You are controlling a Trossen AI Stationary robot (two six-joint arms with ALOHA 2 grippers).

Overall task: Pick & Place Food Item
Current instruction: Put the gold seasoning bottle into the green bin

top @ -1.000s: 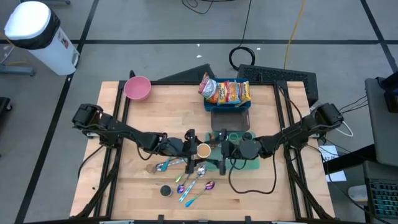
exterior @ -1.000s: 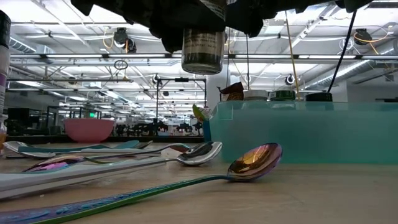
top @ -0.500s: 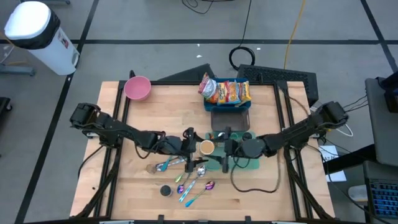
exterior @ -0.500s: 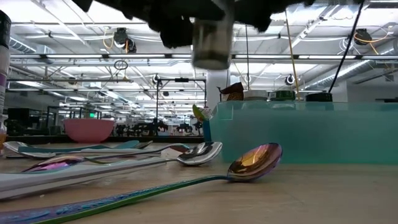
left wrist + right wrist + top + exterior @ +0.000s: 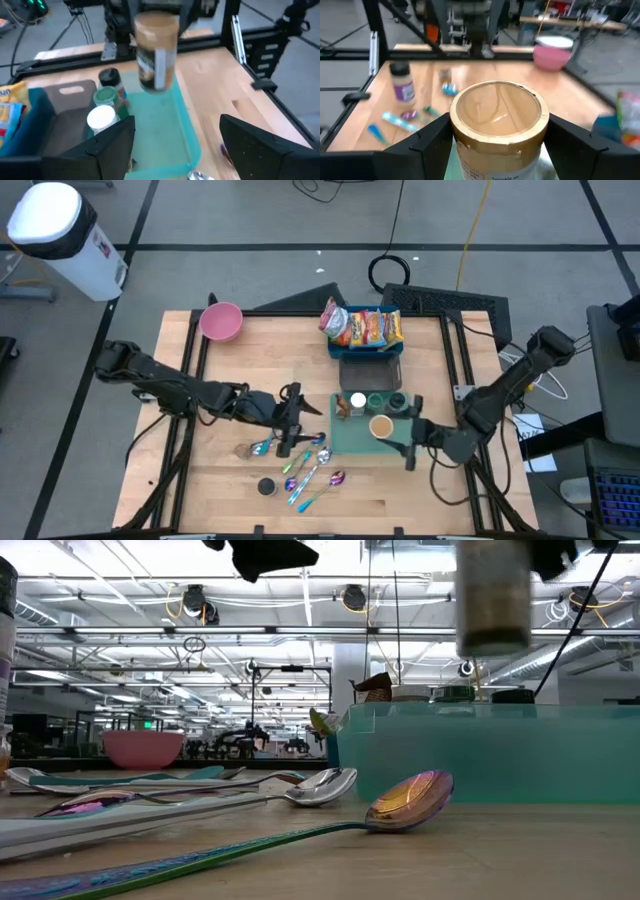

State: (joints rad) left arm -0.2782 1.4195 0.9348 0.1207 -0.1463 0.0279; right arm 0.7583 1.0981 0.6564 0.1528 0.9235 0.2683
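A jar with a gold lid (image 5: pixel 381 426) hangs in the air over the teal tray (image 5: pixel 352 442), and shows in the low view (image 5: pixel 492 600) and the left wrist view (image 5: pixel 156 55). My right gripper (image 5: pixel 393 432) is shut on it, reaching in from the table's right side. My left gripper (image 5: pixel 298 420) is open and empty, left of the tray above the spoons; its fingers (image 5: pixel 107 147) stand wide apart. A white-lidded jar (image 5: pixel 357 402), a green-lidded jar (image 5: pixel 377 400) and a dark-lidded jar (image 5: pixel 398 400) stand on their bases at the tray's far end. My right gripper pinches the jar's side wall just below the gold lid (image 5: pixel 495 150) between its two fingers (image 5: pixel 422 147), one on each side. The fingers come in about level from the table's right side. The jar is upright, lid up, lifted clear of the tray.
Several spoons (image 5: pixel 305 465) and a small dark-lidded jar (image 5: pixel 266 487) lie on the table near the front left of the tray. A blue bin with snack packets (image 5: pixel 365 330) stands behind the tray. A pink bowl (image 5: pixel 221 322) sits at the far left.
The jar, which hung between both grippers left of the tray, has gone with my right gripper toward the table's right edge, over the tray, still upright and lifted. My left gripper has let go of it and drawn back toward the table's left edge.
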